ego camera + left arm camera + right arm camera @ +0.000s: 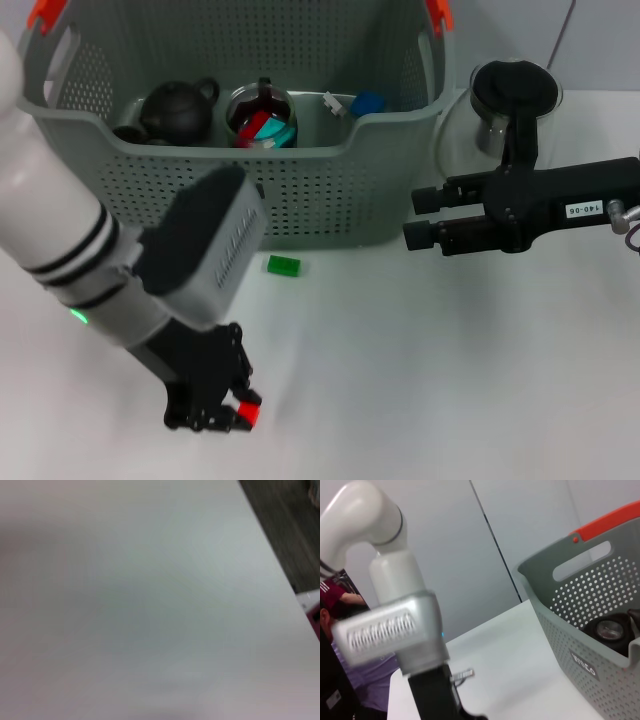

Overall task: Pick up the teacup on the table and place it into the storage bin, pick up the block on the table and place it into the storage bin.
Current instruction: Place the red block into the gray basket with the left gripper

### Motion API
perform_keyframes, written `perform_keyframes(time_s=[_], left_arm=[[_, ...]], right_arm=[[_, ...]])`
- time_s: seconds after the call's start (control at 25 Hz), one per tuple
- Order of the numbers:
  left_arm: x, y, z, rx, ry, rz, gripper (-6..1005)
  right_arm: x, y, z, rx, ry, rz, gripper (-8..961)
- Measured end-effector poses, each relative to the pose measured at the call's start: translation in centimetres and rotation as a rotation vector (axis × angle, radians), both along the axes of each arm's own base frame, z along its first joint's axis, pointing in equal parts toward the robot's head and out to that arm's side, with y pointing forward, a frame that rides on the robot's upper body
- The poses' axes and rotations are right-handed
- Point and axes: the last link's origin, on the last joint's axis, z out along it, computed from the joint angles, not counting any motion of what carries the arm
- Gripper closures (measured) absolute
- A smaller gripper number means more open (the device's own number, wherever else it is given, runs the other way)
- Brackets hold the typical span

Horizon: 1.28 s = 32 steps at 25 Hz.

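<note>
Left gripper (232, 412): gripping a red block (248, 411), at 7 o'clock.
Right gripper (420, 217): idling at 3 o'clock, fingers parted, empty.
Bin (330, 190): grey, perforated, sitting at 12 o'clock.

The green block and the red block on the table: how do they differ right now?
The green block lies free on the white table, just in front of the storage bin; the red block sits near the table's front edge, between the fingers of the left hand. The green block shows whole; the red block is partly hidden by the black fingers. Both are small, bright, and outside the bin. The right hand hovers beside the bin.
</note>
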Motion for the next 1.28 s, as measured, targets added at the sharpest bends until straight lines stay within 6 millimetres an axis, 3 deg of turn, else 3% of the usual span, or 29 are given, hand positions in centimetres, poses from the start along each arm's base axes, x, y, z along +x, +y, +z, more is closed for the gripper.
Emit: perform_keyframes(time_s=[0.04,0.08,0.48,0.68,0.96,1.12,1.28], left_arm=[[0.0,0.0,0.0,0.0,0.0,0.0,793],[1.3,0.7,1.7,0.032,-0.075,0.009,792],[5.9,4.3,9.4,0.193,-0.438,0.03,779],[7.1,7.7,12.6,0.341,-0.587,0.111,773],[5.3,14.1,13.3,0.664,-0.641,0.39,764],[4.1,15.6,13.6,0.781,-0.654,0.5,759],[3.1,15.8,13.8,0.841,-0.648,0.547,754]], right_arm=[[0.0,0.0,0.0,0.001,0.0,0.0,272],[0.0,0.0,0.1,0.002,0.0,0.002,272],[0.3,-0.1,0.6,-0.004,-0.004,0.001,273],[0.3,0.0,0.8,0.004,-0.008,0.015,273],[0.1,0.0,0.9,-0.001,-0.007,0.028,272],[0.2,-0.1,1.1,-0.009,-0.007,0.026,272],[0.3,-0.2,1.2,-0.009,-0.008,0.023,272]])
